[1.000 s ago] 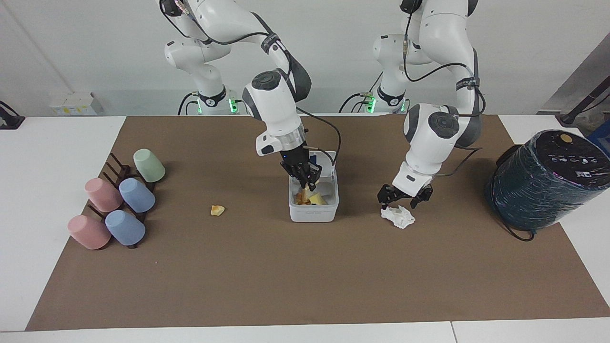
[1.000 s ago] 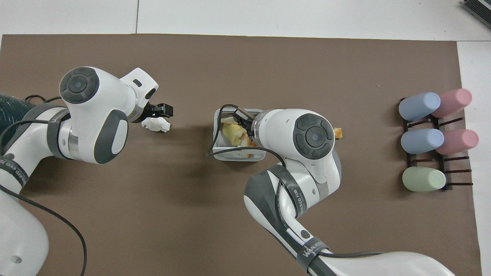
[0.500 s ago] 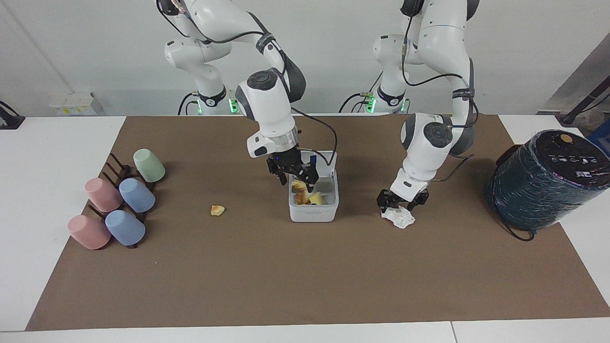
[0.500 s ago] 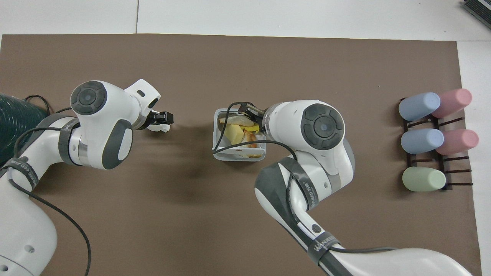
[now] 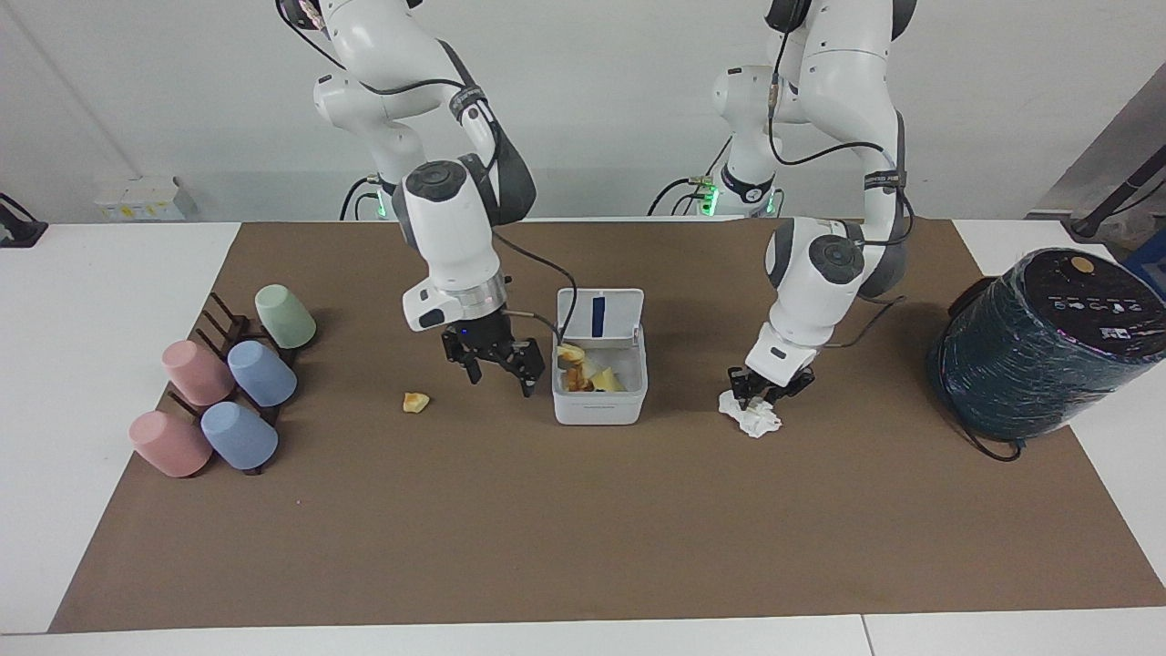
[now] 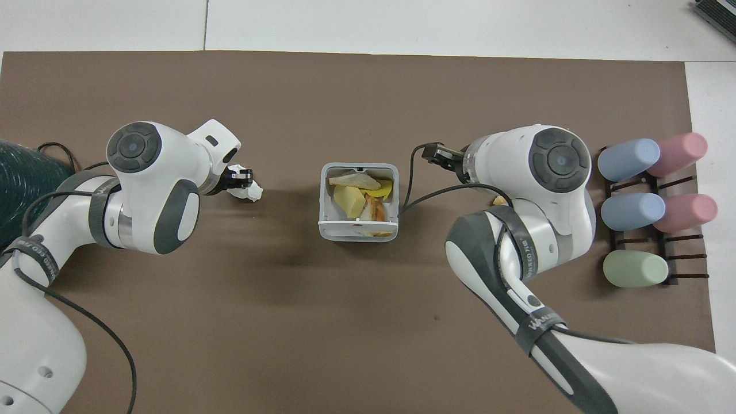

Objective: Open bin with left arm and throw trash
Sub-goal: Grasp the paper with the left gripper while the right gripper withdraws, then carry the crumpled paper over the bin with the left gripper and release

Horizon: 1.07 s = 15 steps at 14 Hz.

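Note:
The white bin [image 5: 599, 410] [image 6: 323, 198] stands mid-mat with its lid [image 5: 601, 315] upright, blue strip showing. Yellowish trash scraps [image 5: 588, 374] [image 6: 356, 195] lie inside it. One tan scrap [image 5: 416, 402] lies on the mat toward the right arm's end; from overhead the right arm hides most of it. My right gripper [image 5: 499, 363] [image 6: 440, 155] hangs open and empty over the mat between that scrap and the bin. Beside the bin, toward the left arm's end, a white tissue wad [image 5: 754, 421] [image 6: 252, 191] rests on the mat. My left gripper [image 5: 761, 390] [image 6: 240, 180] is down on its top, fingers still closing around it.
A big dark teal wrapped cylinder [image 5: 1048, 342] [image 6: 23, 172] stands at the left arm's end of the table. Several pastel cups [image 5: 228, 392] [image 6: 650, 204] lie on a dark rack at the right arm's end. A brown mat [image 5: 583, 528] covers the table.
My right gripper opened, left the bin and swung toward the right arm's end. My left gripper sank onto the tissue wad and began closing on it.

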Motion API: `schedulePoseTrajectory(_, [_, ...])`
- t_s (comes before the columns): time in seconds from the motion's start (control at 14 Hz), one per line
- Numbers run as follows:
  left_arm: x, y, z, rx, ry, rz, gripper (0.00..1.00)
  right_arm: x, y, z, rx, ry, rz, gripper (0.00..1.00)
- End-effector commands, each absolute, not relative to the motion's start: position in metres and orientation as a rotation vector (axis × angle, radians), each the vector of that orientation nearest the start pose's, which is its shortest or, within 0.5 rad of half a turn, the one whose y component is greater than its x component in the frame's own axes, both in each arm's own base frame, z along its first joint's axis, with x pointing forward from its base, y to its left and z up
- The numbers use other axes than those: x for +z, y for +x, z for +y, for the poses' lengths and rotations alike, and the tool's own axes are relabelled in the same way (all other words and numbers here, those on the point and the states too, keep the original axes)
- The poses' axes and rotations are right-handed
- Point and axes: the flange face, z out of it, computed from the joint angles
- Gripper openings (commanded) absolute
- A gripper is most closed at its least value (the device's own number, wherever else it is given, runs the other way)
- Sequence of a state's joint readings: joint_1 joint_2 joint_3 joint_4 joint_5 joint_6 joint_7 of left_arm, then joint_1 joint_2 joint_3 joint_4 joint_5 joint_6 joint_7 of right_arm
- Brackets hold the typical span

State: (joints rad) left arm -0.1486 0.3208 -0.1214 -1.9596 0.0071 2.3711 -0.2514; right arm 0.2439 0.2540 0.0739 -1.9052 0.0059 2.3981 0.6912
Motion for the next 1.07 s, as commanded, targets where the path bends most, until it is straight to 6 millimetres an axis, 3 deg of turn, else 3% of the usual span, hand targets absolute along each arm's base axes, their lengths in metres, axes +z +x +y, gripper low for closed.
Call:
schedulePoseTrajectory(0.0, [0.322,0.599,-0.157,-0.165,-3.183,0.042,0.19,0.385,0.593,0.151,-0.301,-2.999,0.448,1.00])
schedulePoseTrajectory(0.21, [0.331,0.604,-0.162,-0.179,-3.184,0.051,0.01,0.356,0.591,0.101,-0.431,-3.002,0.322,1.00])
schedulePoseTrajectory(0.29, [0.333,0.607,-0.166,-0.176,-3.184,0.059,0.00,0.344,0.586,0.092,-0.493,-2.997,0.266,1.00])
schedulePoseTrajectory(0.5, [0.357,0.622,-0.176,-0.139,-3.178,0.078,0.00,0.320,0.572,0.089,-0.480,-3.013,0.201,1.00])
schedulePoseTrajectory(0.64, [0.381,0.625,-0.197,-0.108,-3.174,0.108,0.00,0.312,0.565,0.086,-0.456,-3.034,0.125,1.00])
schedulePoseTrajectory(0.86, [0.428,0.625,-0.221,-0.081,-3.169,0.117,0.00,0.300,0.556,0.084,-0.510,-3.026,0.078,0.70])
schedulePoseTrajectory(0.93, [0.447,0.622,-0.236,-0.079,-3.171,0.112,0.00,0.295,0.552,0.084,-0.543,-3.015,0.076,0.54])
schedulePoseTrajectory(1.0, [0.462,0.615,-0.256,-0.062,-3.169,0.098,0.00,0.294,0.552,0.084,-0.561,-3.010,0.076,0.28])
